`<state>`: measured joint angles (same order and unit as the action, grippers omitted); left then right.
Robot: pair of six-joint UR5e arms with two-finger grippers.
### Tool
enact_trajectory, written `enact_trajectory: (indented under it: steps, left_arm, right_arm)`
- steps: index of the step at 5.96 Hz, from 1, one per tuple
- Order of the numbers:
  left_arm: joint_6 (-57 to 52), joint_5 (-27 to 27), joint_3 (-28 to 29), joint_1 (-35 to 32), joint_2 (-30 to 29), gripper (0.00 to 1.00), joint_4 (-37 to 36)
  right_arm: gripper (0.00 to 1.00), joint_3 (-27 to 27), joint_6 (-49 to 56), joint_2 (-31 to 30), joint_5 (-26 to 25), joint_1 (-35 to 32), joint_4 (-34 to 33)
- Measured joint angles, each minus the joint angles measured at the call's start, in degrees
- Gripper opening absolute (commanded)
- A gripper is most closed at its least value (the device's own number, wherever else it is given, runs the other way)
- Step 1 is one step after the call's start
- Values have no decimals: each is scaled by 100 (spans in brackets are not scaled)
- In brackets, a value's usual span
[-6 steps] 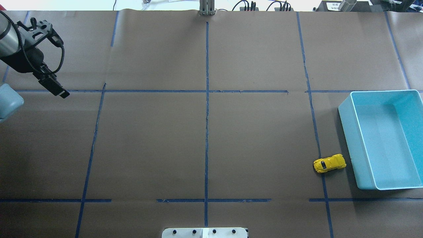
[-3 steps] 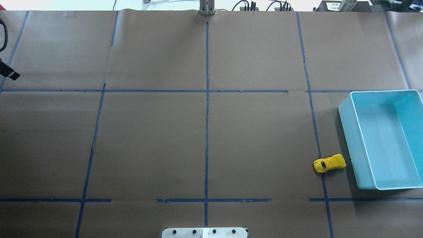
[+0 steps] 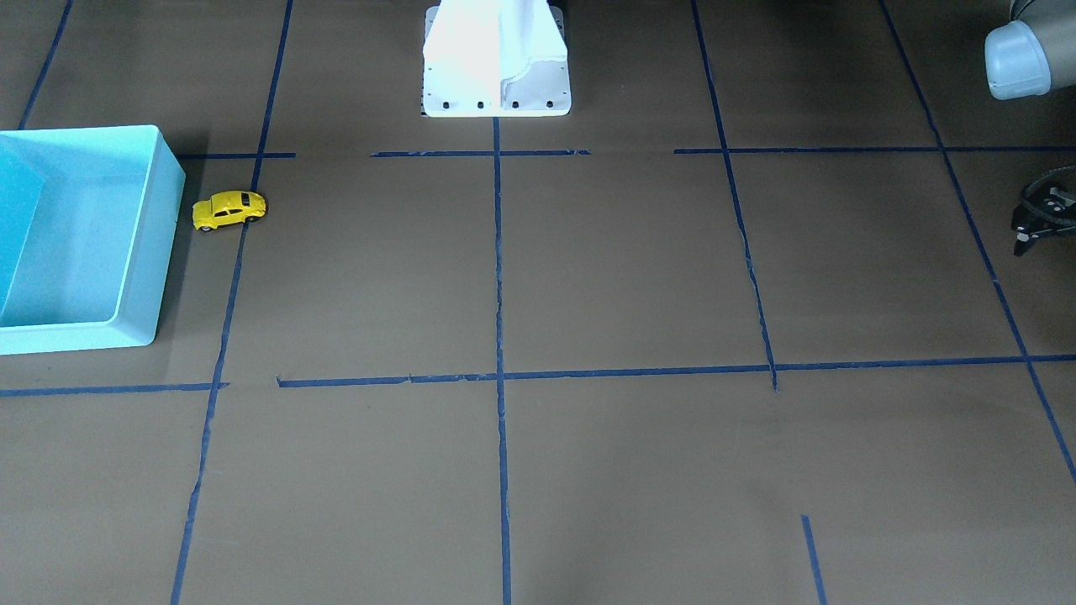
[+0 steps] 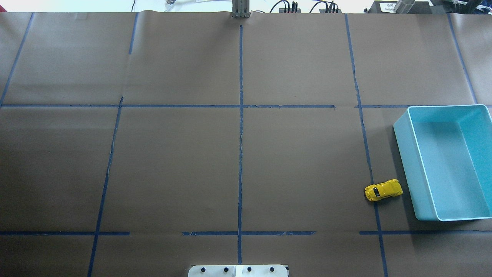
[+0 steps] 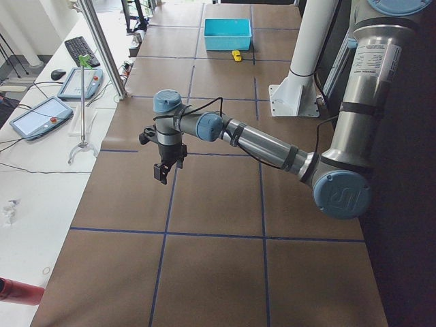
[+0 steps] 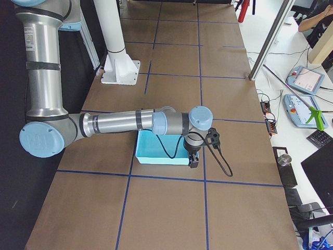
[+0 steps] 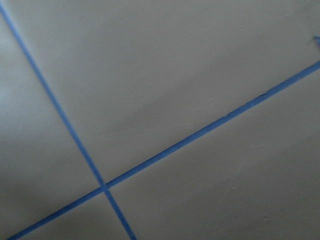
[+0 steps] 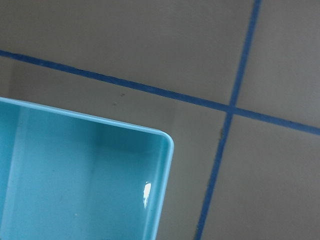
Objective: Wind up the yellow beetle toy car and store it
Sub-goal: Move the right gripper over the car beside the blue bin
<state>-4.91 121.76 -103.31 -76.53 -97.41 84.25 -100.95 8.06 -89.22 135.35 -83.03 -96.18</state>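
Where tape (image 4: 367, 154) runs, yellow beetle toy car (image 4: 383, 190)

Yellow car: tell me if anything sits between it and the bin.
Nothing visible does. The car stands just beside the bin, with a narrow bare gap between them. It only has to clear the bin's own wall.

The left gripper (image 3: 1030, 235) has slipped clean out of the overhead view! A second ago it hung over the table's (image 4: 173, 165) far-left area, then only its tip showed at the edge. Now it hangs further out toward the table's left end.
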Motion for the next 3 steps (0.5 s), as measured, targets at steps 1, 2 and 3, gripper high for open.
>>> enact_trajectory:
  steps: [1,2,3]
  left_arm:
    - [104,7,-10,-179,239,100,3]
    - [139,107,-8,-374,477,100,6]
    - [151,268,55,-545,631,100,6]
  right_arm:
    - [100,-517,-2,60,-77,556,-4]
    - [100,-1067,12,139,-349,1263,-8]
    - [100,-1563,17,235,-801,2056,-10]
